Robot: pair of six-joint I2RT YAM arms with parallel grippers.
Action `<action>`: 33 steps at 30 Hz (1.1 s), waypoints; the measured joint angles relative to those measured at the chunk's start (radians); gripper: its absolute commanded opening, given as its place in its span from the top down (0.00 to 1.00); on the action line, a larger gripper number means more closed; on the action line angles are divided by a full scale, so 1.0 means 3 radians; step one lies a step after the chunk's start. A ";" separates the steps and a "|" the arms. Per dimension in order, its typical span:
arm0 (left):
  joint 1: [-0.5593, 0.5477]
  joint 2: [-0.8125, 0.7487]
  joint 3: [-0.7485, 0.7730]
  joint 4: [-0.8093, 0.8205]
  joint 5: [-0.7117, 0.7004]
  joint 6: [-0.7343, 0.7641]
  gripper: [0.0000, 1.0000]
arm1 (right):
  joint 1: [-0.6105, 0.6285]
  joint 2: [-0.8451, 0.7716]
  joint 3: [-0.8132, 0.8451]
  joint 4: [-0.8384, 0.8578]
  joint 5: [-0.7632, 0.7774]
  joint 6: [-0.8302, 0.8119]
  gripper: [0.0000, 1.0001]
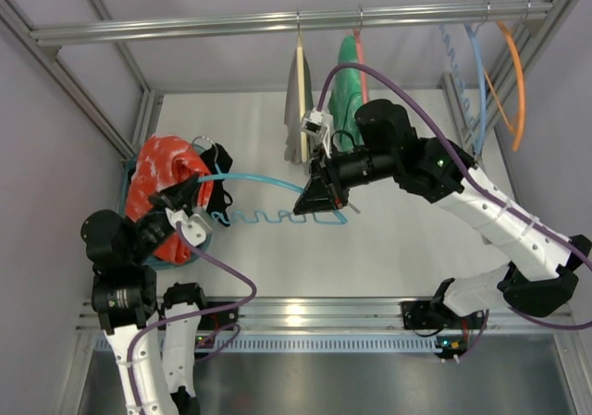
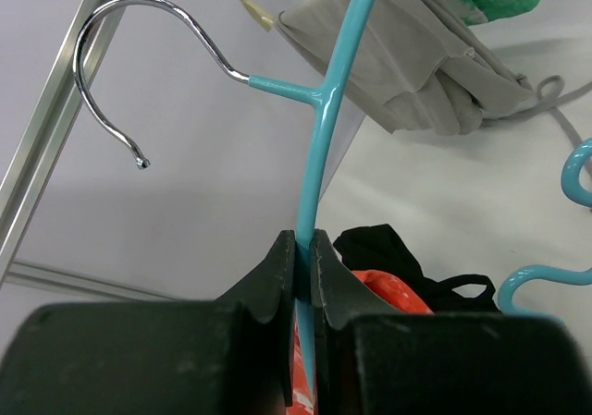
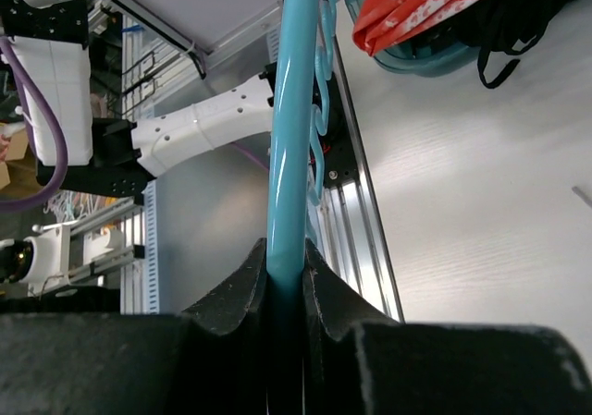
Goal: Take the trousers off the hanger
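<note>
Hanger (image 3: 296, 110) was pinched at two spots. Left hand (image 2: 303, 249) was clamped tight on its thin rod below the hook (image 2: 120, 64), and right hand (image 3: 285, 253) was clamped on the far end. Trousers (image 1: 159, 179) sat bunched at the table's (image 1: 407, 249) left side, by the left hand. No fabric hung on the bar. Best bet: keep both grips firm and draw the hanger sideways, away from the cloth. Wavy bar might snag the fabric or the black straps (image 1: 220, 189).
</note>
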 measured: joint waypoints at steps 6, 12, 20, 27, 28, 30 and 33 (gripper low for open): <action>0.0004 0.0005 0.0136 -0.0004 0.0231 -0.0278 0.42 | -0.0221 -0.0050 -0.0023 0.0058 -0.0276 0.0045 1.00; 0.0004 0.0165 0.0678 0.0160 0.0407 -0.1118 0.12 | -0.0559 -0.0191 -0.0103 0.0238 -0.0481 0.0193 1.00; 0.0004 0.0551 0.1158 0.1034 0.0181 -0.3089 0.06 | -0.0935 -0.0599 -0.0211 0.0351 -0.0629 0.0277 1.00; 0.0004 0.0914 0.1310 0.1443 -0.0200 -0.4264 0.02 | -0.1452 -0.1211 -0.0225 0.0337 -0.0605 0.0221 1.00; 0.0004 0.0956 0.1306 0.1459 -0.0229 -0.4355 0.02 | -0.1555 -0.1312 -0.0230 0.0327 -0.0585 0.0209 1.00; 0.0004 0.1016 0.1282 0.1469 -0.0291 -0.4496 0.02 | -0.1768 -0.1577 -0.0268 0.0317 -0.0523 0.0159 1.00; 0.0004 0.1059 0.1188 0.1488 -0.0356 -0.4645 0.02 | -0.2085 -0.1970 -0.0366 0.0252 -0.0385 0.0075 1.00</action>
